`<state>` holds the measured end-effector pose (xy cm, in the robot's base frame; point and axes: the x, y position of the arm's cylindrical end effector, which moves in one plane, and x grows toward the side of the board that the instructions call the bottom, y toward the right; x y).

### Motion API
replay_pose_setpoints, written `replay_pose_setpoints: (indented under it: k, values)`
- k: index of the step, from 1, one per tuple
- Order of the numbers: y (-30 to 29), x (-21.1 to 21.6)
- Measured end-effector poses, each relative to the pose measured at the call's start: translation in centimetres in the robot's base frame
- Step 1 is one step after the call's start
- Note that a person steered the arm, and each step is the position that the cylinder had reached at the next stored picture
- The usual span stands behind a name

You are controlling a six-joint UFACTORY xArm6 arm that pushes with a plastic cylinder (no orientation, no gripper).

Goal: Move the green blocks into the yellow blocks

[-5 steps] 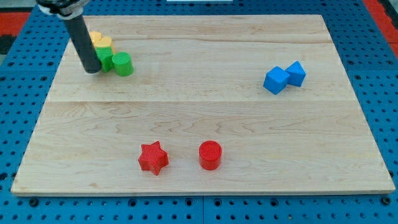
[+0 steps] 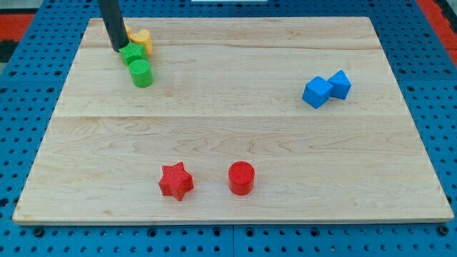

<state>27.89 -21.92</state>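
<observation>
My tip (image 2: 118,49) is at the view's upper left, touching the left side of a green block (image 2: 132,54). A green cylinder (image 2: 141,73) stands just below and right of that block, touching it. A yellow block (image 2: 141,39) sits right above the green block, against it; my rod hides the yellow cluster's left part, so I cannot tell if another yellow block is there.
Two blue blocks (image 2: 326,88) touch each other at the view's right. A red star (image 2: 176,180) and a red cylinder (image 2: 241,178) stand near the view's bottom. The wooden board (image 2: 235,128) lies on a blue pegboard.
My tip has moved up and slightly right, from left of the green blocks to their upper left. The yellow blocks and the green star have shifted a little up and to the right.
</observation>
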Motion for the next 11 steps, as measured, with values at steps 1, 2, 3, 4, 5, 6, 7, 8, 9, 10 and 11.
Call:
replay_pose_setpoints:
  k: [1, 2, 3, 4, 5, 6, 7, 8, 9, 10, 11]
  values:
    - [-5.1, 1.8]
    - [-4.0, 7.7]
    - [0.9, 12.7]
    - [6.1, 11.3]
    - [6.2, 8.8]
    - [5.0, 6.1]
    - [5.8, 6.0]
    - [10.5, 9.6]
    - [18.3, 11.5]
    - [22.9, 12.4]
    - [23.2, 13.8]
